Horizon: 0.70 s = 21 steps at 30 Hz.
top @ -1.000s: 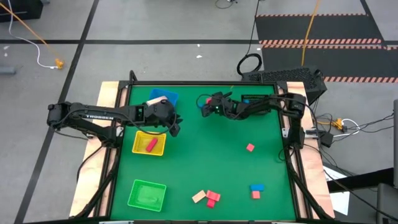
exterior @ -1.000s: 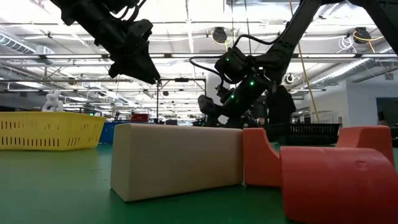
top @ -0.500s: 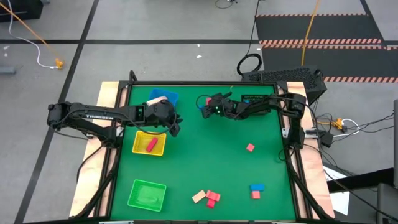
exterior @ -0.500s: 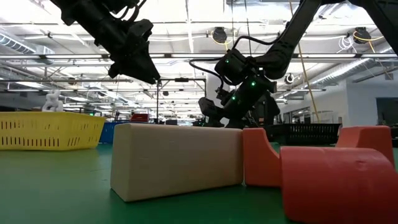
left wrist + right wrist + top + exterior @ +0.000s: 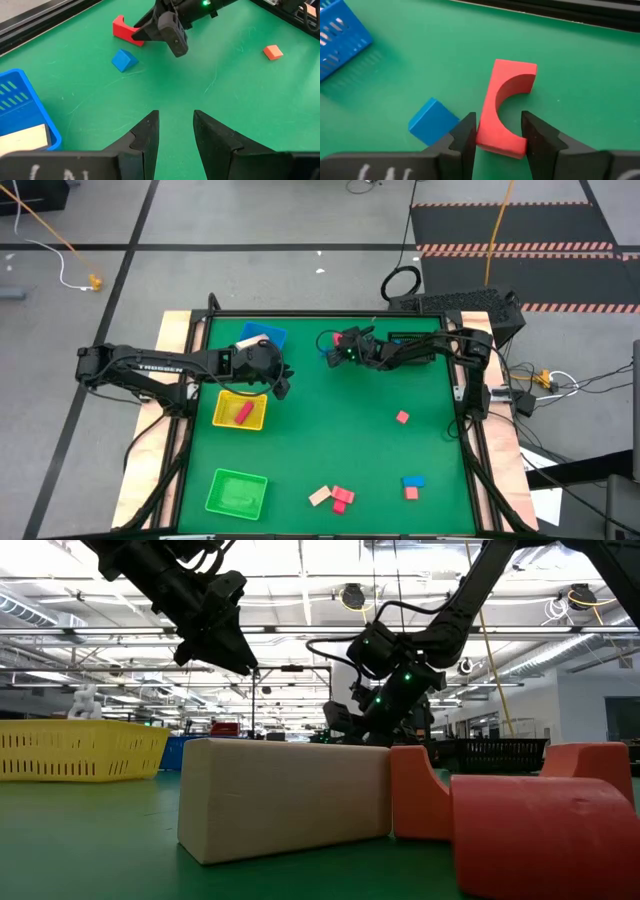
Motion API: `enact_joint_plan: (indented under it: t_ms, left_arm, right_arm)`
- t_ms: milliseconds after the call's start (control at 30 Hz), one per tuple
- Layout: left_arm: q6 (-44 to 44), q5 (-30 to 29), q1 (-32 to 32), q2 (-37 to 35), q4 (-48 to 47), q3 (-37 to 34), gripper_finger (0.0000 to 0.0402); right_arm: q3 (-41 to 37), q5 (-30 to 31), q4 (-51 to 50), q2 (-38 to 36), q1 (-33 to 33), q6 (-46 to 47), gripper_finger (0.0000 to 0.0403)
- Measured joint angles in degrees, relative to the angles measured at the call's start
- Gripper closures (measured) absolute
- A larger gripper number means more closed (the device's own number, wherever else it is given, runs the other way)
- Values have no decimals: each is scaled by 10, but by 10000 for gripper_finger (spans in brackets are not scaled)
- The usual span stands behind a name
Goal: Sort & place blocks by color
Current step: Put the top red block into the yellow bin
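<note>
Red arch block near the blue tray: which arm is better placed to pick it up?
Right. The right gripper already has its jaws closed on the red arch block. The left gripper hangs empty and open, away from it, near the yellow tray.

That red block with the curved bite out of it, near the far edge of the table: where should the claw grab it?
Probably from above, across the red arch block's narrow width, one finger on the flat back face, the other on the notched side at a solid end. The right gripper is closed on it, fingers straddling it that way. Its long flat back gives good contact, and the blue block lies beside it, apart.
</note>
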Motion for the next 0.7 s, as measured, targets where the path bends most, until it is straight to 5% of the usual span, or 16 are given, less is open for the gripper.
enact_joint_plan:
  t_ms: [300, 533, 700]
  left_arm:
    - [5, 0, -14, 0, -6, 0, 279]
    - [85, 0, -55, 0, -4, 0, 279]
    - [117, 0, -89, 0, -4, 0, 279]
  right_arm:
    - [0, -19, -14, -8, 1, -21, 288]
    - [-1, -111, -14, -47, 22, -67, 288]
    - [-1, -121, -62, -93, 61, -106, 288]
